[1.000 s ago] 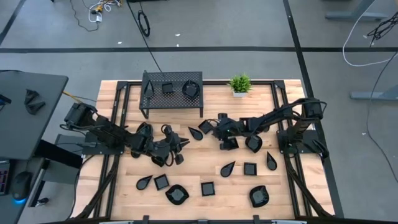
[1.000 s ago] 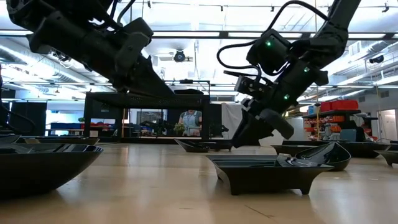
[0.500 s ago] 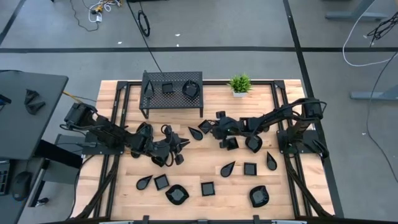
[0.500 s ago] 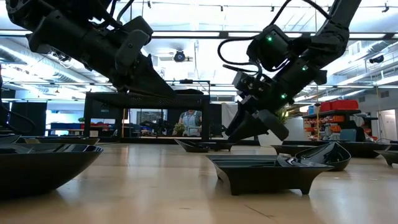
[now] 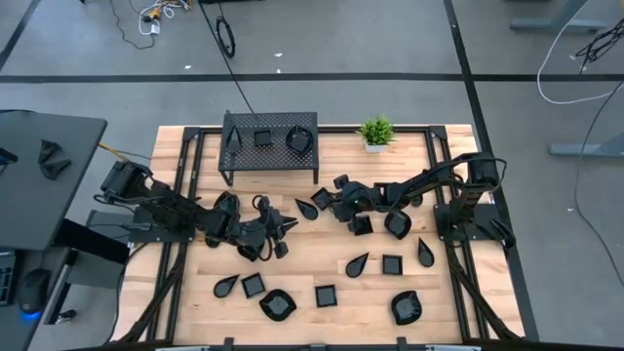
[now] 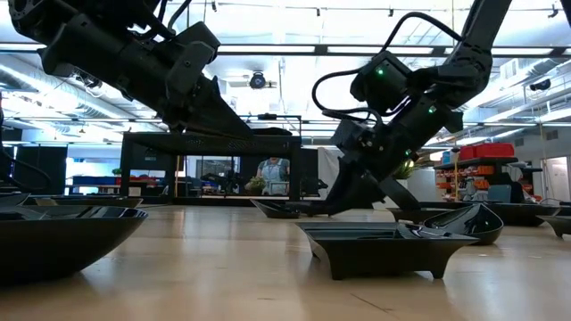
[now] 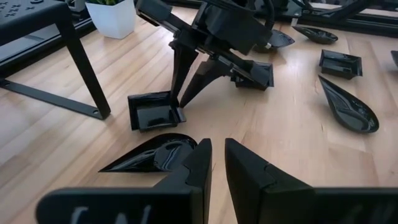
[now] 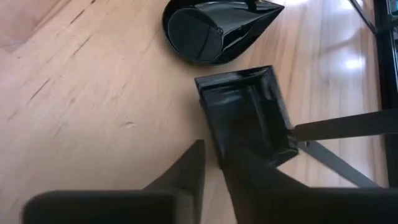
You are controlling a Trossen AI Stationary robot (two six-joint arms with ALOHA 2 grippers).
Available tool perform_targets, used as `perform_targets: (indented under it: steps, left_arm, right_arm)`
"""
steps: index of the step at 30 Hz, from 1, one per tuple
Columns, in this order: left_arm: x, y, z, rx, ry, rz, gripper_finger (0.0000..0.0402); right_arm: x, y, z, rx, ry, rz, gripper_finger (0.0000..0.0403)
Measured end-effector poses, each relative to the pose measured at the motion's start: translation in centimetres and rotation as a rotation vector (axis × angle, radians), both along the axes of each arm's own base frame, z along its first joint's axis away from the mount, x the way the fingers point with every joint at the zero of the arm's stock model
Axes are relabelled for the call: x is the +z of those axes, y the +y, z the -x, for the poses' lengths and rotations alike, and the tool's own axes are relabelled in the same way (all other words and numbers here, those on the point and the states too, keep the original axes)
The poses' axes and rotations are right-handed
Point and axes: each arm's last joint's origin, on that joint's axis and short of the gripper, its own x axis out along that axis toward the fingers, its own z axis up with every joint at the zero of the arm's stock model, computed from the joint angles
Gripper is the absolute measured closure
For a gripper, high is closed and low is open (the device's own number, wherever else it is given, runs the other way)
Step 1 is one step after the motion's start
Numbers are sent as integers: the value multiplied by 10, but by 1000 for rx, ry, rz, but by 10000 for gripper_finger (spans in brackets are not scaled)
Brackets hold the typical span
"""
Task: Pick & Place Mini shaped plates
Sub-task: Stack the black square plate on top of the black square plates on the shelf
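Small glossy black plates lie scattered on the wooden table. My right gripper is down at a square plate in mid-table, right of a teardrop plate. It is closing on the square plate's wall. The left wrist view shows it too. My left gripper hovers just left of the teardrop plate. It is empty, with a narrow gap between its fingers. My right gripper straddles one side wall of the square plate, one finger inside the dish and one outside. The fingers slant down from the table's right side. The plate sits flat on the table.
A black perforated rack with three plates on top stands at the far edge, with a green potted plant to its right. More plates lie near the right arm and along the near edge. Bare wood lies in between.
My right gripper has moved toward the table's left edge and down onto the square plate, its fingers tipping steeper until they reach the plate's wall.
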Motion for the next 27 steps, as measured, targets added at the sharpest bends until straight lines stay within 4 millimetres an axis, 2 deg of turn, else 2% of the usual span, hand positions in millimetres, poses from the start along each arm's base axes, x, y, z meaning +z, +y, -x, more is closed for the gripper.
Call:
perform_targets:
  steps: [4, 7, 14, 20, 24, 27]
  left_arm:
    - [0, 0, 0, 0, 0, 0, 353]
    - [0, 0, 0, 0, 0, 0, 353]
    - [2, -1, -2, -20, -8, -2, 353]
    - [23, -11, -17, -252, -19, -75, 353]
    - [45, -23, -29, -433, -55, -200, 342]
    - [55, -26, -35, -545, -81, -254, 309]
  right_arm:
    - [1, 1, -1, -2, -8, 8, 392]
    - [3, 8, -1, -6, -9, 33, 395]
    - [37, 46, 2, 53, -129, 14, 399]
    - [69, 71, 10, 237, -229, -203, 399]
    - [69, 80, 13, 317, -202, -305, 401]
    - [69, 85, 14, 341, -197, -310, 401]
